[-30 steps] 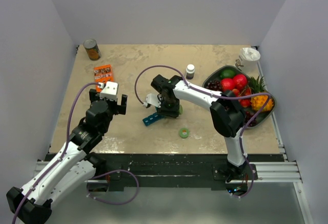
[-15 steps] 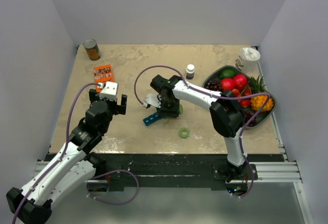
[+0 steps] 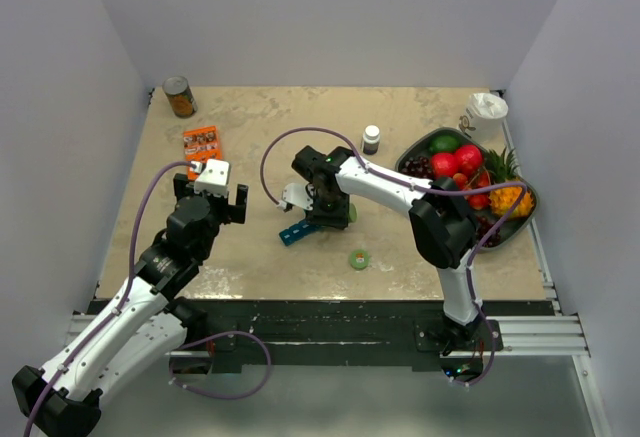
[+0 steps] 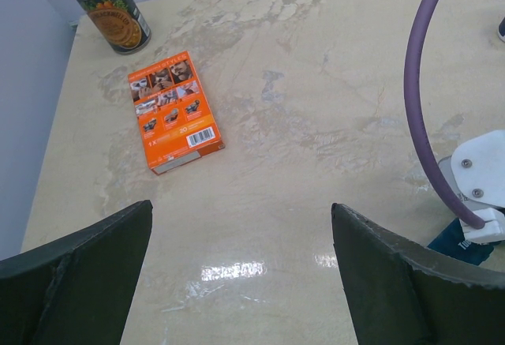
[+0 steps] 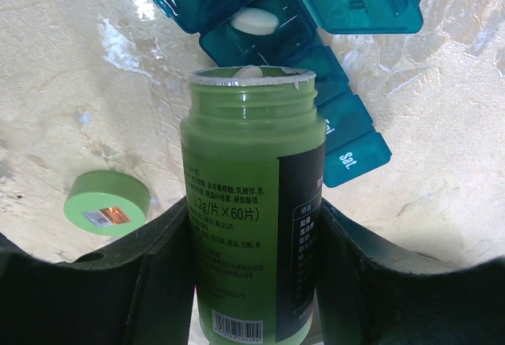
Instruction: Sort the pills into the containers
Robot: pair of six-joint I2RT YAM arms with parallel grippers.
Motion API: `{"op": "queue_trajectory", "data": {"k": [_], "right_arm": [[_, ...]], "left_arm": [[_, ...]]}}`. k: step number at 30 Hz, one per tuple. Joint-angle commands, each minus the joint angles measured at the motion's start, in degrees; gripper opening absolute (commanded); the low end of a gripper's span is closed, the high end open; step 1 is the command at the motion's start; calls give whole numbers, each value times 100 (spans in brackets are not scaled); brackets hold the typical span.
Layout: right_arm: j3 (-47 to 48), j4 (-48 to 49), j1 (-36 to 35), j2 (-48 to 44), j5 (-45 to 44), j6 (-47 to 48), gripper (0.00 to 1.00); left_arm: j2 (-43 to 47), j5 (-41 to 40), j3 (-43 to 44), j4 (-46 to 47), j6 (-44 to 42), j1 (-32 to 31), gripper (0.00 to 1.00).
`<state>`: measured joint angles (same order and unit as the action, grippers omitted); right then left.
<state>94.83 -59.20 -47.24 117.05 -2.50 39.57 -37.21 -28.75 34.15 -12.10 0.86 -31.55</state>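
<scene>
The teal pill organiser (image 3: 296, 231) lies mid-table; in the right wrist view (image 5: 316, 53) one of its lids stands open and a white pill (image 5: 254, 21) lies in one compartment. My right gripper (image 5: 252, 274) is shut on an open green pill bottle (image 5: 252, 203), tipped with its mouth over the organiser; a white pill (image 5: 248, 72) sits at the bottle's rim. In the top view the right gripper (image 3: 330, 212) is just right of the organiser. The bottle's green cap (image 3: 359, 258) lies on the table. My left gripper (image 4: 241, 274) is open and empty, left of the organiser.
An orange box (image 3: 201, 143) and a tin can (image 3: 179, 96) lie at the back left. A small dark bottle with a white cap (image 3: 371, 138) stands behind the right arm. A grey fruit tray (image 3: 520, 219) and a white cup (image 3: 487, 112) are at the right.
</scene>
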Motion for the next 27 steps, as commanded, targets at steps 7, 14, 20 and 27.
{"op": "queue_trajectory", "data": {"k": [7, 14, 20, 27], "right_arm": [[264, -136, -57, 54, -189, -28, 0], [326, -215, -83, 116, -233, -28, 0], [361, -241, -101, 151, -268, -20, 1], [405, -259, -101, 142, -251, -20, 1]], "left_arm": [[56, 28, -5, 146, -34, 35, 99], [65, 36, -5, 146, -34, 44, 99], [74, 36, -5, 146, -34, 44, 99], [74, 36, -5, 146, -34, 44, 99]]}}
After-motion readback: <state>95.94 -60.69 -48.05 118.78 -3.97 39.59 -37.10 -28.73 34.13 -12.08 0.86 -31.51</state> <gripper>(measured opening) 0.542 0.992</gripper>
